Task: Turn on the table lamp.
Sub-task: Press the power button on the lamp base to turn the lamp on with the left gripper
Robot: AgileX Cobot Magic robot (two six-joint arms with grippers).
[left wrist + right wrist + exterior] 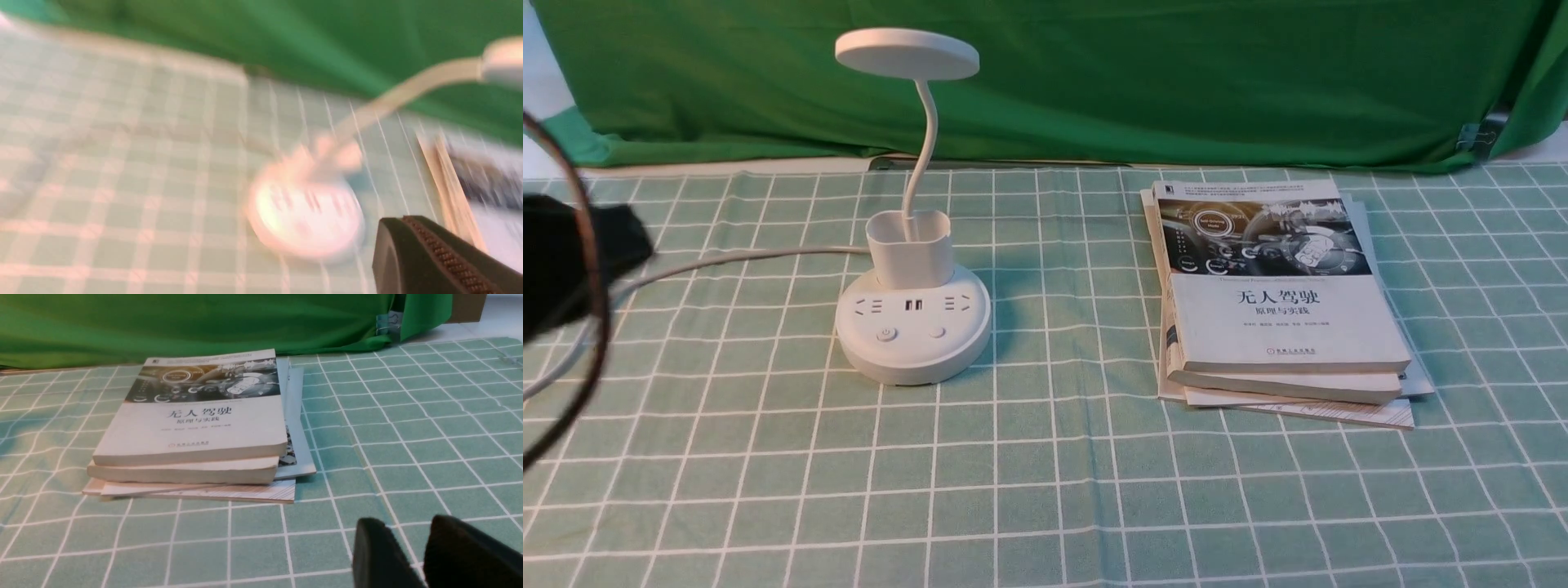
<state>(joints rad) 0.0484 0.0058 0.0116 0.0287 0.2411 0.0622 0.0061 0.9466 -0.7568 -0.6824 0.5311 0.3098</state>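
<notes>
- The left wrist view is smeared throughout. The table lamp [306, 220] shows there only as a pale round blob with a streak rising from it, and its buttons cannot be picked out.
- In the front view the left gripper [621, 237] is a dark, unfocused mass cut off by the left edge, with a thin dark cable [598, 294] looping in front of it.
- The right arm falls outside the front view. Only its wrist camera shows the right gripper [410, 524], and the frame's lower edge cuts it off.
- Left gripper: a single black finger [429, 261] with a ridged pad is visible, but the jaws are fully shut. It touches nothing visible.
- Right gripper: two black fingertips [380, 555] hover over the cloth with a narrow wedge of it showing between them. Whether they meet lower down cannot be told.
- The lamp stands on the left half of the table, well apart from both grippers.
- It is smooth white plastic, with a flat disc head [907, 54], a thin curved neck [925, 139] and a cup-shaped holder [910, 249].
- Its round base carries sockets and two buttons [886, 334] on the near side.
- A grey cord [727, 261] trails left from the base.
- A stack of books [1282, 302], matte paper covers slightly fanned, lies to the lamp's right.
- A green-and-white checked tablecloth [1045, 490], faintly creased, covers the table. A draped green fabric backdrop [1176, 82] hangs behind.
</notes>
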